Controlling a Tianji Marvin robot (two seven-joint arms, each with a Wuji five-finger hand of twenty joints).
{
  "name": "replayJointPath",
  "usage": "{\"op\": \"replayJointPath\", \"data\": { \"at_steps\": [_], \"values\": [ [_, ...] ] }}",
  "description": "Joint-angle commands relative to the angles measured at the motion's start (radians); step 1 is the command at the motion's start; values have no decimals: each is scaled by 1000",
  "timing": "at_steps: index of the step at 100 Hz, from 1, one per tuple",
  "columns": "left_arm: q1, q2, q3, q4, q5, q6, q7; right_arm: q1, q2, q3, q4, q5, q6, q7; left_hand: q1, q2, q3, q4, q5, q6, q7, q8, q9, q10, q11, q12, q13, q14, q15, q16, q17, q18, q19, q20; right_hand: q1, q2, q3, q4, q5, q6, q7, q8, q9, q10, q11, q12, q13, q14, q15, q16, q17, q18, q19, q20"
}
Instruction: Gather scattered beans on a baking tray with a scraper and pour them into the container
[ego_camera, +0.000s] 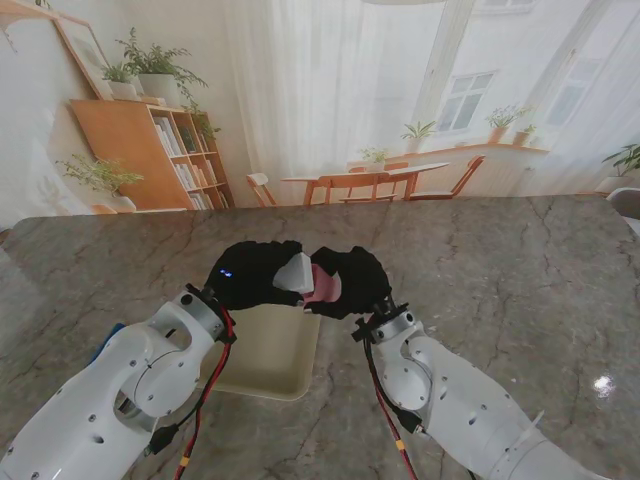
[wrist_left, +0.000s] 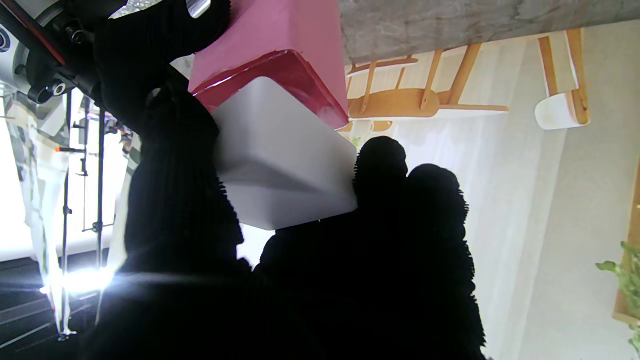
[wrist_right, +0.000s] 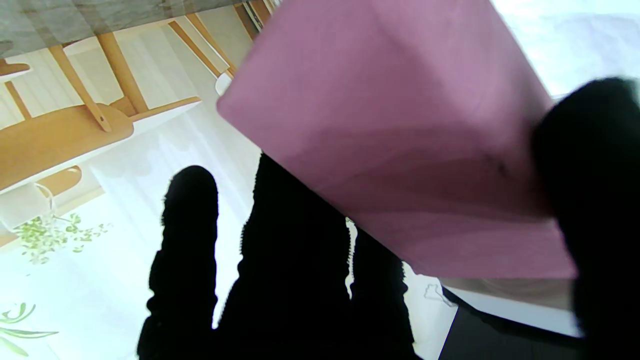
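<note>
Both black-gloved hands meet in the air over the far edge of the cream baking tray (ego_camera: 275, 358). My left hand (ego_camera: 248, 272) is shut on a white scoop-like scraper (ego_camera: 296, 272). My right hand (ego_camera: 358, 282) is shut on a pink container (ego_camera: 325, 286). In the left wrist view the scraper (wrist_left: 280, 165) is tilted with its front end inside the open mouth of the pink container (wrist_left: 280, 35). The right wrist view shows the container's pink wall (wrist_right: 400, 150) held between thumb and fingers (wrist_right: 290, 260). No beans can be made out in any view.
The tray lies on a grey marbled table (ego_camera: 500, 260), partly covered by my left forearm. A small blue object (ego_camera: 105, 340) peeks out beside the left arm. A printed room backdrop stands behind the table's far edge.
</note>
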Motion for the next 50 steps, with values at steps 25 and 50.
{"op": "replayJointPath", "data": {
  "at_steps": [25, 50],
  "values": [
    [30, -7, 0, 0, -16, 27, 15, -8, -9, 11, -29, 4, 4, -3, 138, 187, 151, -52, 86, -99, 49, 47, 62, -154, 208, -20, -21, 17, -8, -7, -29, -20, -1, 32, 227, 127, 192, 46, 59, -327, 211, 58, 111, -192, 185, 63, 20, -39, 18, 17, 1, -7, 18, 10],
    [35, -13, 2, 5, -42, 25, 46, -20, -16, 23, -40, 33, 0, 11, 143, 177, 152, -50, 69, -120, 47, 50, 52, -167, 202, 14, -30, 4, -25, -22, -37, -26, -19, 20, 227, 128, 190, 47, 58, -327, 213, 55, 110, -193, 187, 60, 19, -39, 20, 17, 1, -8, 19, 10]
  ]
}}
